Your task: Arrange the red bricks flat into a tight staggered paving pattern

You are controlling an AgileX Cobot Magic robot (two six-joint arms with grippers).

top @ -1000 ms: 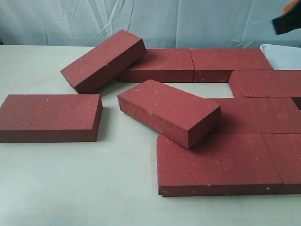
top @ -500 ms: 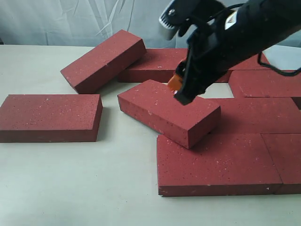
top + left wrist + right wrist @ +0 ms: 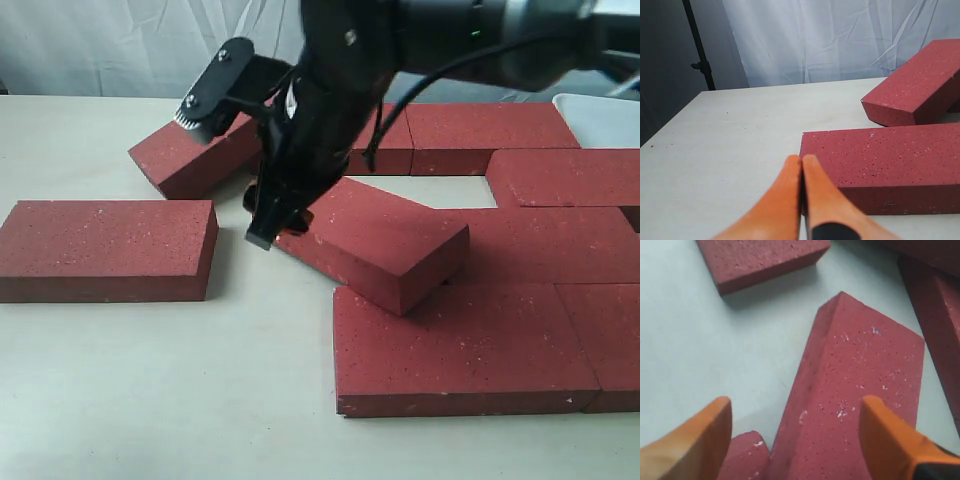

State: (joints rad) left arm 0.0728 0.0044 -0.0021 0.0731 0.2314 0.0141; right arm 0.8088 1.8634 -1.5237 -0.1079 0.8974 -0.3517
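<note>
Several red bricks lie on the pale table. One red brick (image 3: 385, 245) (image 3: 860, 385) rests tilted in the middle, its right end propped on flat-laid bricks (image 3: 470, 345). My right gripper (image 3: 268, 218) (image 3: 795, 440) reaches across to that brick's left end and hangs just over it, open, orange fingers (image 3: 895, 440) spread wide and holding nothing. Another brick (image 3: 105, 245) (image 3: 890, 160) lies flat at the left. A third (image 3: 190, 155) (image 3: 920, 87) leans on the back row. My left gripper (image 3: 801, 161) is shut and empty, held well above the table; the exterior view does not show it.
More bricks (image 3: 490, 125) lie flat in rows at the back and right. A white tray (image 3: 600, 120) sits at the back right. A pale curtain hangs behind the table (image 3: 150, 390). A dark stand pole (image 3: 700, 50) rises beyond the table's far left.
The right arm has swung in from the upper right down to the middle brick's left end, and its gripper has opened wide. No brick has moved.
</note>
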